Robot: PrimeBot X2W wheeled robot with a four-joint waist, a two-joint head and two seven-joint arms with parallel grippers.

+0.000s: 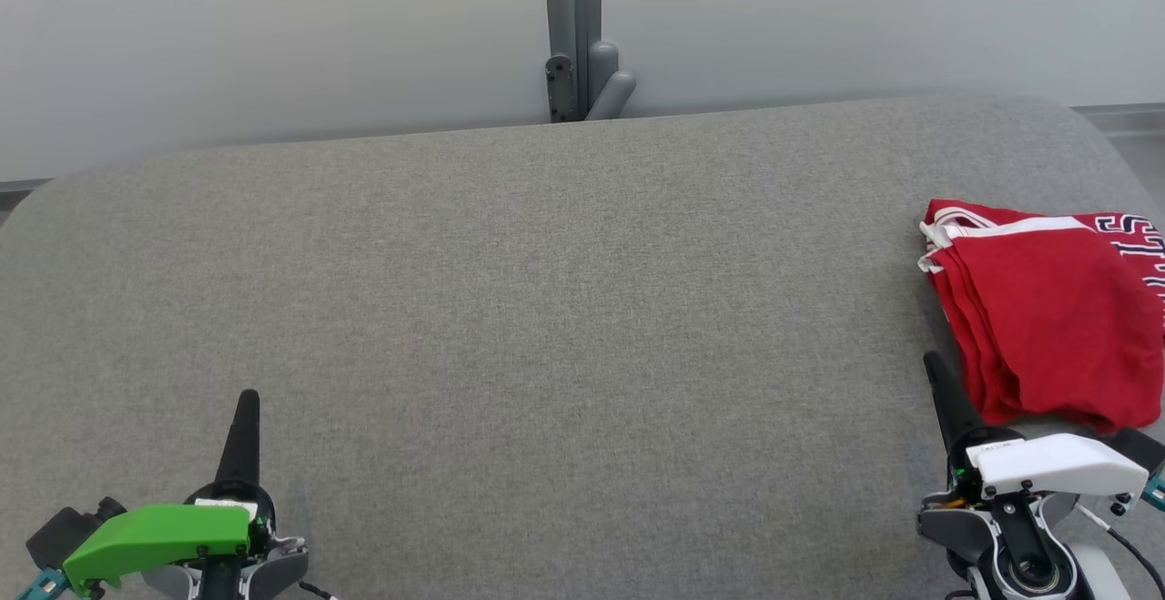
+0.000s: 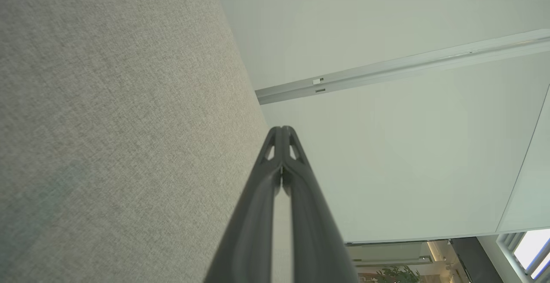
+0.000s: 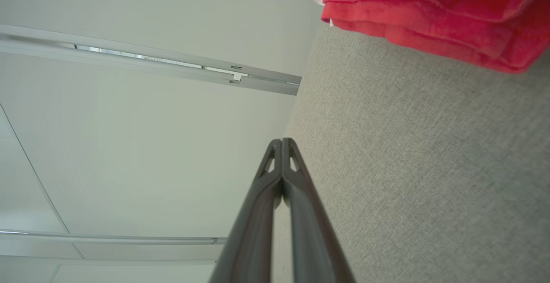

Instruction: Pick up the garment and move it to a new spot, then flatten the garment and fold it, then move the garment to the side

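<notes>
**Red garment folded at the table's right edge, both pincers empty**

Nearest the robot, the left pincer (image 1: 248, 397) sits low on the left. Its two dark fingers are pressed together and pinch nothing; in the left wrist view the tips meet over bare grey cloth. The right pincer (image 1: 933, 361), low on the right, is pressed together too, and also empty.

Just beyond the right pincer's tip and to its right lies the garment (image 1: 1047, 309). It is red with white trim and dark lettering, stacked in flat layers at the right edge of the table (image 1: 564, 309) and partly cut off by the side of the head view. The tip is near the garment's near-left corner but apart from it: the right wrist view shows a strip of grey cloth between them.

Folded and off to one side as it is, the work looks to be at or past its last step, and the arms need little more than to keep clear. If the pile should need shifting further, the right pincer would have to spread, reach forward and right, and pinch through all the layers so the fold holds.

Farther off, the table runs wide to a pale wall (image 1: 273, 35) with a grey post (image 1: 573, 26).
</notes>
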